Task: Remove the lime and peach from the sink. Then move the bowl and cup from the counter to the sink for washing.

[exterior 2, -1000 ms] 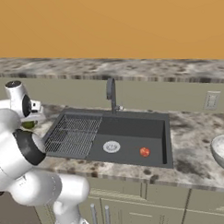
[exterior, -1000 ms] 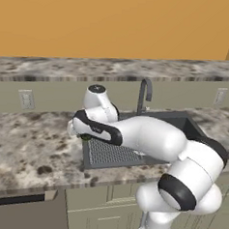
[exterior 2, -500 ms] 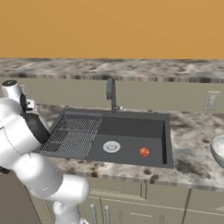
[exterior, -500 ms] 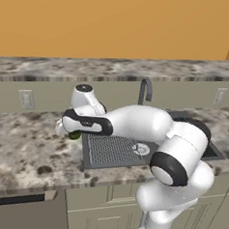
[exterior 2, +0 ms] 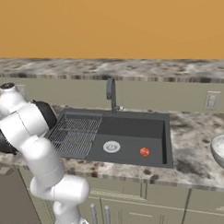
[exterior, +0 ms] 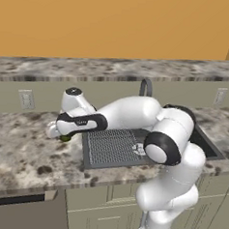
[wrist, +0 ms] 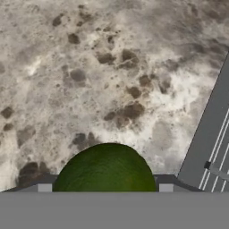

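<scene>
My gripper [exterior: 61, 134] hangs low over the speckled counter [exterior: 22, 148], just left of the sink [exterior: 115, 146], and is shut on the lime [exterior: 65, 138]. In the hand view the dark green lime [wrist: 106, 172] sits between the two fingertips [wrist: 44, 188] of the gripper [wrist: 105, 188], with granite below it. The orange-red peach [exterior 2: 144, 152] lies on the floor of the sink [exterior 2: 128, 129], right of the silver drain [exterior 2: 111, 146]. The silvery bowl [exterior 2: 222, 150] stands on the counter at the far right. The cup is out of view.
A ribbed drainer [exterior 2: 75, 134] fills the sink's left part, and its edge [wrist: 214, 143] shows in the hand view. The grey faucet [exterior 2: 111, 93] stands behind the basin. Wall outlets [exterior: 26, 99] [exterior 2: 211, 100] sit on the backsplash.
The arm has swung left with the lime in its grip, from beside the drainer's left edge out over the counter left of the sink. The peach has stayed put.
</scene>
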{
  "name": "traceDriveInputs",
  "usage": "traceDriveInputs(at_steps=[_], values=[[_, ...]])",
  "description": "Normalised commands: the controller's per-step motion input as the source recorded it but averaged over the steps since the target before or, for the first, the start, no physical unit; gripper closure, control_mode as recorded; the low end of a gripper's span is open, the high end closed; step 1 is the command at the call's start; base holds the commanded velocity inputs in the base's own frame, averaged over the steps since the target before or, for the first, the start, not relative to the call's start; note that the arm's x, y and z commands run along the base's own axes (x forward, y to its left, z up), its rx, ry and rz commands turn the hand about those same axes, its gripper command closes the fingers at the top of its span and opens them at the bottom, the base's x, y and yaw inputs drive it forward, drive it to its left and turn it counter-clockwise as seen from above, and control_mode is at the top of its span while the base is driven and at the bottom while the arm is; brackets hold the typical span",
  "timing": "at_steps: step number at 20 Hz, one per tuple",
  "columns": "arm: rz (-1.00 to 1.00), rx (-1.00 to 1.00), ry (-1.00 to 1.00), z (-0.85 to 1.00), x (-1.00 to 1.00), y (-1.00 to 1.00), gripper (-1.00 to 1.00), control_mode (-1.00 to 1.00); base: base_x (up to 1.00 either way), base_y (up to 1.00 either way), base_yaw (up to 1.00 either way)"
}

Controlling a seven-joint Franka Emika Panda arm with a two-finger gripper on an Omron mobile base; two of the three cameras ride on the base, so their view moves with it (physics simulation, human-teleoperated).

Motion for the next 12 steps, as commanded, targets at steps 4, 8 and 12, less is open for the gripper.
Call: traceDriveInputs(at_steps=[4, 8, 12], values=[[0.00, 0.00, 0.03, -0.24, 0.18, 0.33, 1.00, -1.00, 0.00, 0.00, 0.00], [0.00, 0.00, 0.02, -0.25, 0.19, 0.32, 1.00, -1.00, 0.00, 0.00, 0.00], [0.00, -0.03, 0.01, -0.27, 0.18, 0.34, 1.00, -1.00, 0.00, 0.00, 0.00]])
